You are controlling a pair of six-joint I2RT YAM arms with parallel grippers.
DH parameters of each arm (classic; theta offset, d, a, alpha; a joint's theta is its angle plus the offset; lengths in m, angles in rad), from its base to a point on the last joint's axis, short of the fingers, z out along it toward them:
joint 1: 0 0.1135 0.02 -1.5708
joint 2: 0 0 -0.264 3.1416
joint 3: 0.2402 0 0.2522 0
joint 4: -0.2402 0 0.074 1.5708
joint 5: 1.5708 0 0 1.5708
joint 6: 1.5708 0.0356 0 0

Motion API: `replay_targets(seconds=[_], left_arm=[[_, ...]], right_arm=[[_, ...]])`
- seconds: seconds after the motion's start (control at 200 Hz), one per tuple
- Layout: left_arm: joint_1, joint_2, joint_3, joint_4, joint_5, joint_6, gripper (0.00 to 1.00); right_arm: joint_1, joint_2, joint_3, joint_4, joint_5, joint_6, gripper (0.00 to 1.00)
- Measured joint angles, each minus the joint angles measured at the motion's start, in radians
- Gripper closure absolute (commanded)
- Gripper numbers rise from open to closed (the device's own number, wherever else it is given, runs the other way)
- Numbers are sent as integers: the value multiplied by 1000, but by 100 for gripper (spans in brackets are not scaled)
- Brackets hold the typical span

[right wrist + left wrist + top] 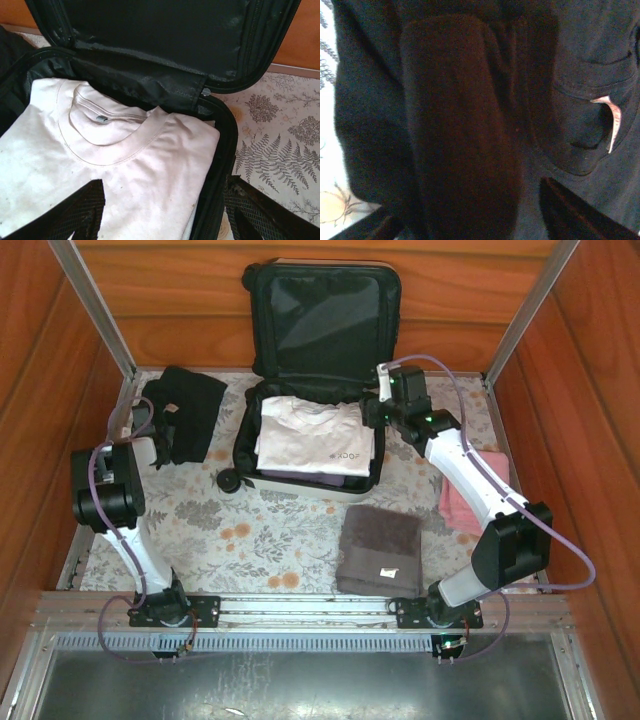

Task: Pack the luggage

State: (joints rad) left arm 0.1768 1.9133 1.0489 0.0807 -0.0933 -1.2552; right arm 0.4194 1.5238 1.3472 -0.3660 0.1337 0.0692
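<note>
The left gripper [163, 436] is down on the black clothes [192, 400] — grip I can't tell; the open luggage [320, 320] lies to its right, mid-table; the right gripper [377, 406] hangs spread, empty, at its right rim.

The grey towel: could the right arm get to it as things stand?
Probably yes: the grey towel lies uncovered on the table beside the base of the right arm, nothing between.

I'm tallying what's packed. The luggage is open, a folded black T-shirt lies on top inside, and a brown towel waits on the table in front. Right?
Not quite. The T-shirt on top inside the luggage is white, not black; the right wrist view shows it. The luggage is open, and the brown towel does lie on the table in front.
</note>
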Motion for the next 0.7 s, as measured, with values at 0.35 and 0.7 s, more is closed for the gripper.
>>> replay_targets(seconds=[0.35,0.7], left_arm=[[0,-20,-17,-51,-40,46,100],[14,-378,-22,-507,-206,341,100]], right_arm=[[0,-45,-44,0,11,-7,33],[44,-46,-65,32,-122,-77,34]])
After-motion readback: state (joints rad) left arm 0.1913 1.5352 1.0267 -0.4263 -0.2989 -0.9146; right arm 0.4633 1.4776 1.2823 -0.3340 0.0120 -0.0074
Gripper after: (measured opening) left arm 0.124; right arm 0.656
